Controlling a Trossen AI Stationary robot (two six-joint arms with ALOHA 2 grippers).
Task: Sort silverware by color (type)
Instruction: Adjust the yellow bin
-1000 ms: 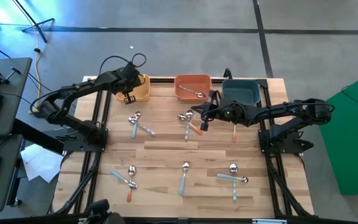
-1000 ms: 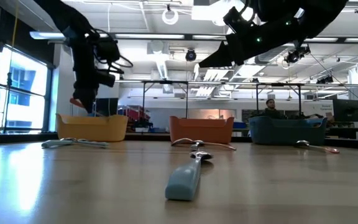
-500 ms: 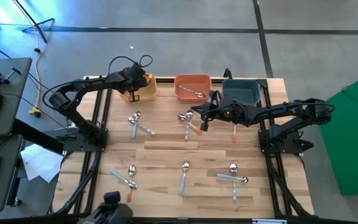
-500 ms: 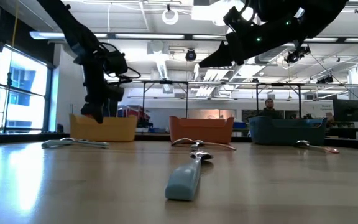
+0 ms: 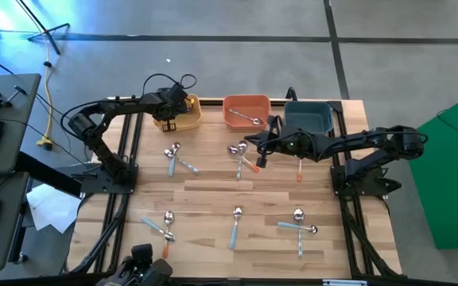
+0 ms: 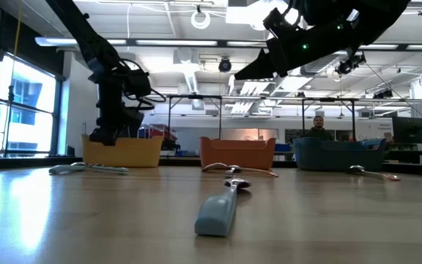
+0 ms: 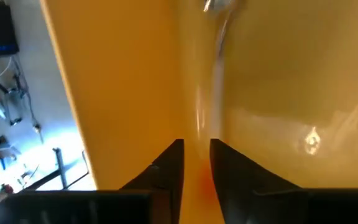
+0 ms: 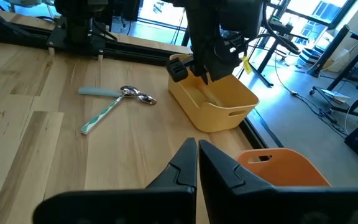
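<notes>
My left gripper reaches down into the yellow bin at the far left and is opening around an orange-red-handled spoon. It also shows in the low view. My right gripper is shut and empty. It hangs above the table beside a crossed pair of spoons near the orange bin. Other spoons lie flat on the table: a pair at the left, one at the right, and several along the near side. My left gripper's two fingers are apart, with the spoon's orange-red handle loose by them. The fingers point down into the yellow bin. The spoon runs on ahead of the fingers, its silver bowl toward the bin's floor. I cannot tell whether it touches the bin.
A silver spoon lies in the orange bin. The dark teal bin stands at the far right. Bare wood shows in the table's middle. A person sits in the room far behind the table.
My left gripper has gone toward the table's right edge and down into the yellow bin with the spoon. The yellow bin has slid a little toward the right. My right arm has kept still.
</notes>
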